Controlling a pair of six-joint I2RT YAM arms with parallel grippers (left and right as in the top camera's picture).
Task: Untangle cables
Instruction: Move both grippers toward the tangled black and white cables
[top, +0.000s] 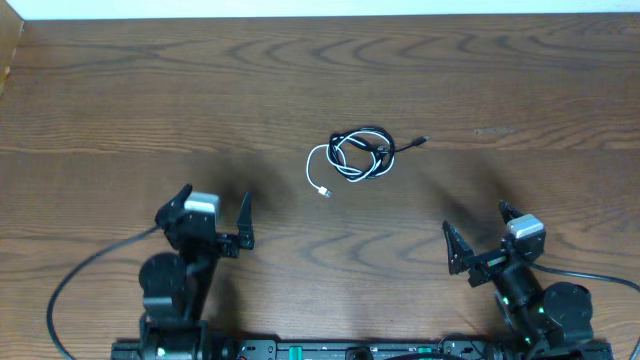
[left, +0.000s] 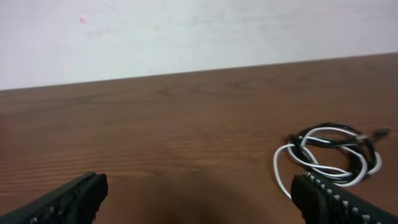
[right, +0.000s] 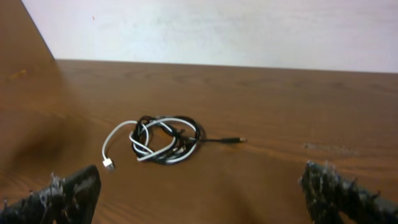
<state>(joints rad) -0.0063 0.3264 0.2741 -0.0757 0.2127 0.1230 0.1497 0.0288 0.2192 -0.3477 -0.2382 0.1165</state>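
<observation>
A: While left claw (top: 217, 195) and right claw (top: 476, 220) gape wide and empty near the table (top: 120, 80) edge, where are the cables (top: 358, 156)?
B: Mid-table, well ahead of both, white and black looped into one knot. White plug (top: 324, 192) trails left, black plug (top: 424, 141) right.
A: Why that stance?
B: They flank the knot, I'd guess, so each can take one cord.

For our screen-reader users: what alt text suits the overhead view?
A white cable and a black cable lie tangled in one small coil on a wooden table. Below them, the left gripper and right gripper stand open, touching neither.
</observation>
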